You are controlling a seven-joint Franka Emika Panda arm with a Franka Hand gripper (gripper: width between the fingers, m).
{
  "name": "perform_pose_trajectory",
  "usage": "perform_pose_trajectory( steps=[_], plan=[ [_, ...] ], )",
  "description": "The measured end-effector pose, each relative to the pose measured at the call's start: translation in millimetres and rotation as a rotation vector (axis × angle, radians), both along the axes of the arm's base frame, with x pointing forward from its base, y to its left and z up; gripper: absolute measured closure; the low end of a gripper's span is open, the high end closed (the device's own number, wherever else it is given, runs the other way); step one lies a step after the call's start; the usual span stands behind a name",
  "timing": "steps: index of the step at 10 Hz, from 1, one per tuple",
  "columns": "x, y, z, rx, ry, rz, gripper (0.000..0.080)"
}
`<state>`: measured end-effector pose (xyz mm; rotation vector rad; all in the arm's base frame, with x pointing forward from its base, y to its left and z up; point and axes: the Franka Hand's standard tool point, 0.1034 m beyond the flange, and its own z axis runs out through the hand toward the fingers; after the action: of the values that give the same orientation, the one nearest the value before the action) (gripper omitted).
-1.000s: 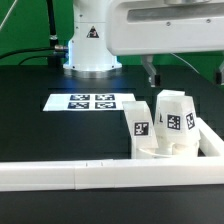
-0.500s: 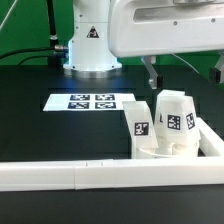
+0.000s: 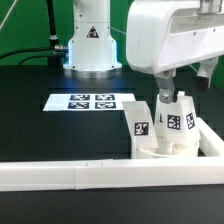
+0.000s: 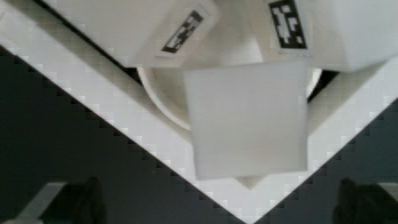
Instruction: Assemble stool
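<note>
The black matte surface (image 3: 40, 125) carries, toward the back, the marker board (image 3: 93, 102), a thin flat white sheet printed with four black-and-white square tags whose patterns hold no readable letters. Along the front edge runs a long white border rail (image 3: 70, 174), which turns a corner at the exterior view's right and hems in the stool parts on two sides. In that corner lies the round, short white plastic cylinder seat (image 3: 152, 153), lying low against the rail, and on or just behind it stand the small blocky white plastic legs; three are plainly visible, one leg (image 3: 138, 123) toward the exterior view's left and two legs (image 3: 178, 119) toward its right, each bearing a black-and-white square tag on its facing side. In the wrist view a flat white leg face (image 4: 246, 120) fills the middle, with the seat's curved rim (image 4: 164, 100) behind it and the rail's corner forming a V around both. The robot's white arm descends over this cluster, and the two-finger hand (image 3: 171, 90) hangs just above the legs with its dark fingers (image 3: 161, 86) spread wide apart, holding nothing. The arm's white base (image 3: 90, 45) stands behind the marker board, before a green backdrop.
</note>
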<state>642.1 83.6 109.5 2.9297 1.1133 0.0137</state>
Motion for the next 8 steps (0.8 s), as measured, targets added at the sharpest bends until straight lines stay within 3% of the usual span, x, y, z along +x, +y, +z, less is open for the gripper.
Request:
perform_pose_trajectory(
  steps=[1,4,7,8],
  plan=[
    [-0.3,-1.6,-1.6,-0.008,0.002,0.033,0.0151],
    [-6.9,6.0,-29.5,-0.012,0.015,-0.009,0.0151],
    [-8.0,4.3,-33.2,-0.014,0.02,-0.055,0.0193],
    [-8.1,4.0,-33.4,-0.014,0.02,-0.077,0.0368]
  ],
)
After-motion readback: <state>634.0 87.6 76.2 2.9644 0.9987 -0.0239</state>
